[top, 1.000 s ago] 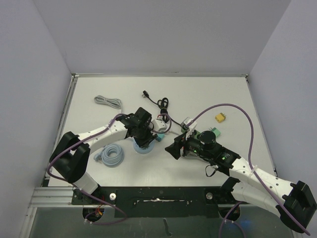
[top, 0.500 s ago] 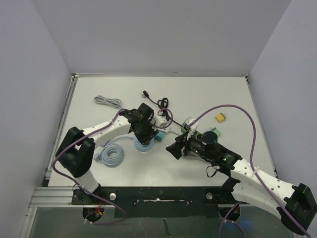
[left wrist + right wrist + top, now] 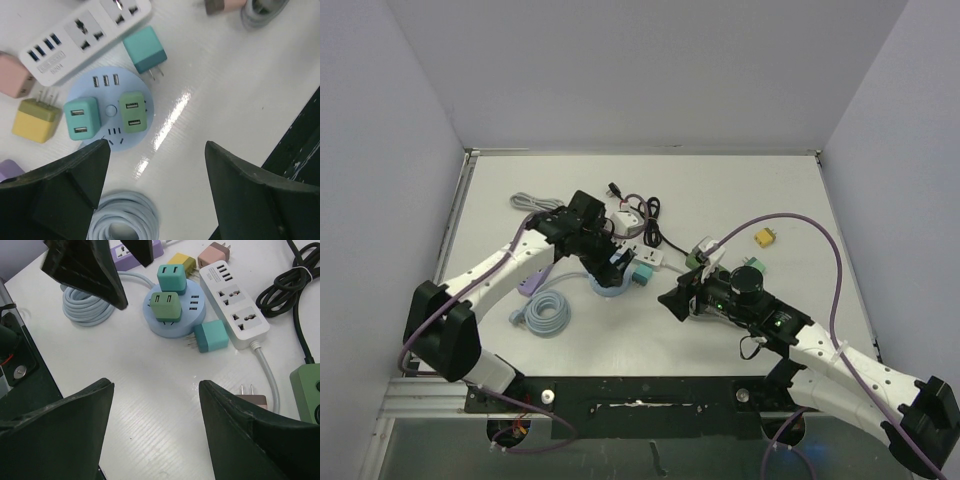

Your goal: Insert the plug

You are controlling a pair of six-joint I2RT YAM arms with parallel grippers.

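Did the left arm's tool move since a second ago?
Yes. The left tool shifted toward the far left, away from the round blue socket hub and nearer the grey cable.

Loose plug (image 3: 145, 49) lies beside hub (image 3: 120, 137) holding 2 adapters (image 3: 82, 124).

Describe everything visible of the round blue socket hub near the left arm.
The round blue socket hub is a flat, pale-blue plastic disc lying on the white table. Its top face shows three USB ports in a row, a small centre button and pin slots. Two dual-USB adapters stand plugged into it: a teal adapter and a green adapter. A loose teal plug lies by its rim, prongs toward it. The white power strip lies just beyond.
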